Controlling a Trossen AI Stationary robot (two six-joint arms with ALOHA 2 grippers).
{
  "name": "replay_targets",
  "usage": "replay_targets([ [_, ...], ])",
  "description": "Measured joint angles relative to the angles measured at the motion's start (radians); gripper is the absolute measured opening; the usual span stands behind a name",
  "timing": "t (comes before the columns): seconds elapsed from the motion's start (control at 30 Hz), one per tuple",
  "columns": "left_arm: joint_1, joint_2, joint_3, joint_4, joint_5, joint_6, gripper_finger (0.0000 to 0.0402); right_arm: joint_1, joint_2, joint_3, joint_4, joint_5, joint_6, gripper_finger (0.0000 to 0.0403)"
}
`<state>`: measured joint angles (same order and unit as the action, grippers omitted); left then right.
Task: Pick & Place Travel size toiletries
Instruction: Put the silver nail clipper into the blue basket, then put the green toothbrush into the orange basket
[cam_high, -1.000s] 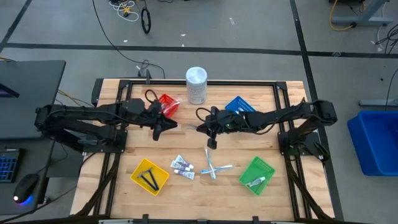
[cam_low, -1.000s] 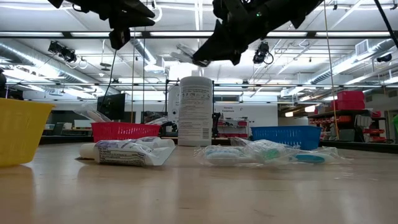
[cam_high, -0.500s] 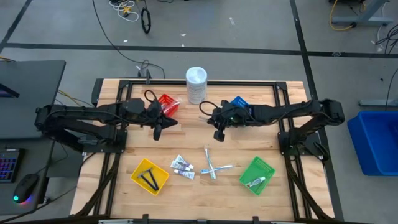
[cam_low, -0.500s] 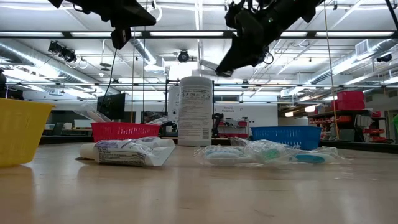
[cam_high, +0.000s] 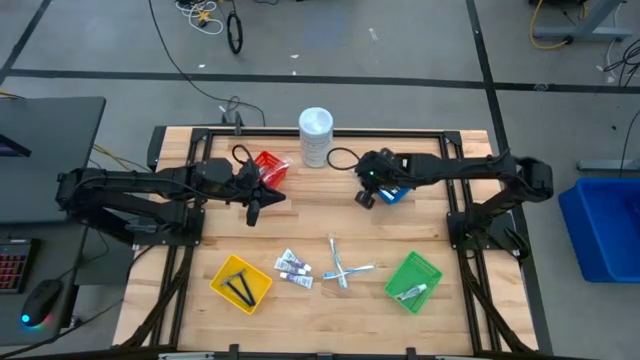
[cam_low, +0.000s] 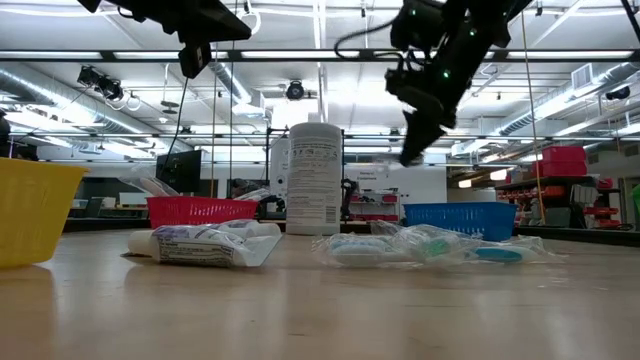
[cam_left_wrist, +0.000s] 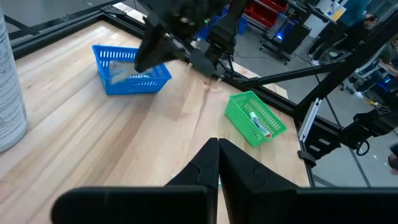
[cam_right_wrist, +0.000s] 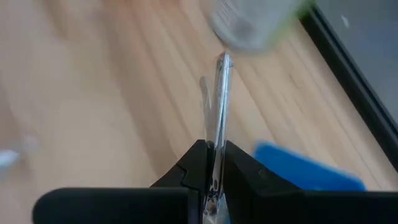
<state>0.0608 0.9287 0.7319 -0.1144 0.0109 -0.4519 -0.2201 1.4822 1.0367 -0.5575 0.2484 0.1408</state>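
Right wrist view: the right gripper (cam_right_wrist: 214, 163) pinches a thin clear-wrapped stick (cam_right_wrist: 221, 102) whose long axis runs straight out from between the fingers, toward the white cylindrical container (cam_right_wrist: 249, 22); a corner of the blue basket (cam_right_wrist: 308, 168) lies just beside the fingertips. Seen from above, the right gripper (cam_high: 366, 196) hangs at the near-left edge of the blue basket (cam_high: 392, 190), so the release appears to depend on carrying the stick a little farther over that basket's rim; the stick itself is too slim to make out from there. The left gripper (cam_high: 254, 211), fingers pressed together and empty, hovers just in front of the red basket (cam_high: 270, 166). Remaining toiletries lie well in front of the blue basket: white tubes (cam_high: 293, 266) and crossed pale sticks (cam_high: 344, 271) on the wooden surface (cam_high: 320, 215), between the yellow basket (cam_high: 240, 283) and the green basket (cam_high: 413, 281); the two arms look about equally near them. Only the low view shows both grippers raised clear of the surface, and the left wrist view shows items already inside the blue basket (cam_left_wrist: 131, 70).
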Motion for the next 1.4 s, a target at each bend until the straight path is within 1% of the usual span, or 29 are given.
replay_targets([
  [0.13, 0.000, 0.000, 0.000, 0.000, 0.000, 0.000, 0.0020, -0.048, 0.000, 0.000, -0.113, 0.013, 0.053, 0.0039],
  [0.37, 0.000, 0.000, 0.000, 0.000, -0.027, 0.000, 0.0006, -0.111, 0.001, -0.001, -0.240, 0.012, 0.096, 0.0039],
  [0.47, 0.000, 0.000, 0.000, -0.001, -0.037, 0.000, 0.0008, -0.135, 0.001, -0.024, -0.269, 0.012, 0.126, 0.0039],
  [0.6, 0.000, 0.000, 0.000, -0.001, -0.043, 0.000, 0.0020, -0.152, 0.001, -0.081, -0.273, 0.011, 0.172, 0.0039],
  [0.77, 0.000, 0.000, 0.000, -0.001, -0.051, 0.000, 0.0022, -0.154, 0.002, -0.132, -0.229, 0.009, 0.177, 0.0044],
  [0.83, 0.000, 0.000, 0.000, -0.001, -0.058, 0.000, 0.0019, -0.153, 0.002, -0.135, -0.223, 0.009, 0.176, 0.0057],
  [0.9, 0.000, 0.000, 0.000, -0.001, -0.065, 0.000, 0.0015, -0.153, 0.002, -0.135, -0.213, 0.010, 0.175, 0.0078],
  [1.1, 0.000, 0.000, 0.000, -0.001, -0.071, 0.000, 0.0010, -0.154, 0.002, -0.135, -0.193, 0.010, 0.153, 0.0170],
  [1.2, 0.000, 0.000, 0.000, -0.001, -0.071, 0.005, 0.0013, -0.152, 0.002, -0.135, -0.185, 0.010, 0.125, 0.0208],
  [1.3, 0.000, 0.000, 0.000, -0.001, -0.071, 0.016, 0.0017, -0.142, 0.002, -0.133, -0.183, 0.010, 0.117, 0.0233],
  [1.4, 0.000, 0.000, 0.000, -0.001, -0.071, 0.021, 0.0016, -0.128, 0.000, -0.115, -0.178, 0.011, 0.087, 0.0244],
])
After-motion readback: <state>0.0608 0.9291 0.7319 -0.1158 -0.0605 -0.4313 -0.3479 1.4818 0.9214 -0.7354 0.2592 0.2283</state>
